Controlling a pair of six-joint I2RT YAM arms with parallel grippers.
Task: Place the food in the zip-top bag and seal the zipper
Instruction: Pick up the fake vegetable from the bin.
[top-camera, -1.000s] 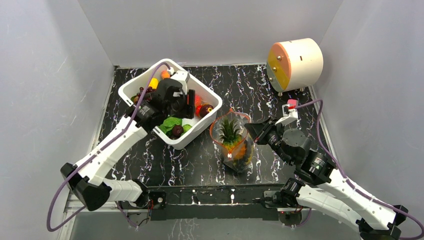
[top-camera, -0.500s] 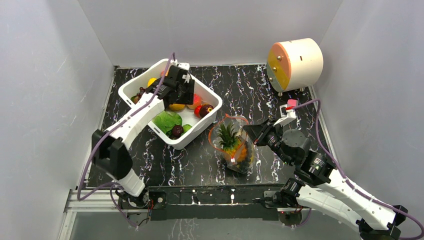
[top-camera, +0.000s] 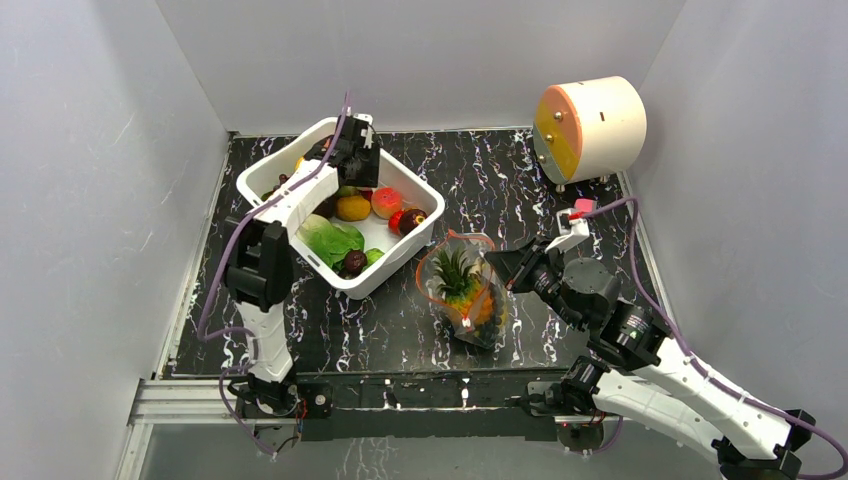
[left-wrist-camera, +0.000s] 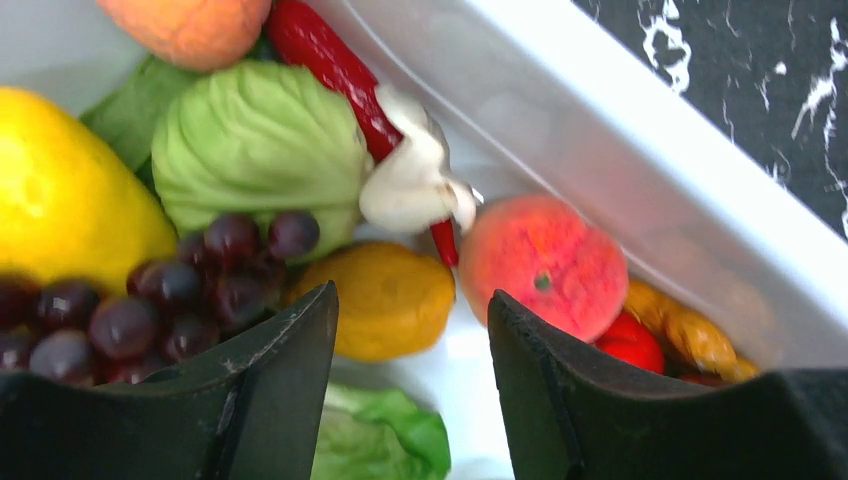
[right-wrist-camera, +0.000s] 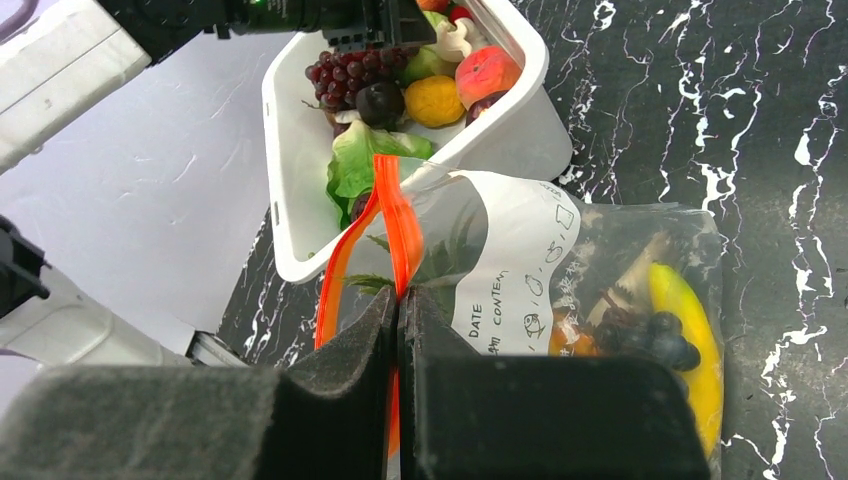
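The clear zip-top bag (top-camera: 468, 290) stands open on the dark table, holding a pineapple (top-camera: 455, 272), a yellow banana (right-wrist-camera: 690, 340) and dark grapes (right-wrist-camera: 660, 335). My right gripper (right-wrist-camera: 398, 300) is shut on the bag's red zipper (right-wrist-camera: 400, 235) at the mouth edge; it also shows in the top view (top-camera: 500, 262). My left gripper (left-wrist-camera: 412, 310) is open and empty, at about rim height of the white tub (top-camera: 300, 250) over an orange fruit (left-wrist-camera: 385, 300), a peach (left-wrist-camera: 545, 265), purple grapes (left-wrist-camera: 150, 300), a green cabbage (left-wrist-camera: 255, 145) and a red chilli (left-wrist-camera: 330, 70). It also shows in the top view (top-camera: 352, 170).
A cream drum with an orange face (top-camera: 590, 125) lies at the back right. The tub also holds a yellow pear (left-wrist-camera: 60, 200) and leafy greens (top-camera: 330, 240). Grey walls close the table on three sides.
My left gripper has moved toward the tub's far corner and the arm has stretched out. The bag and my right gripper have hardly moved.
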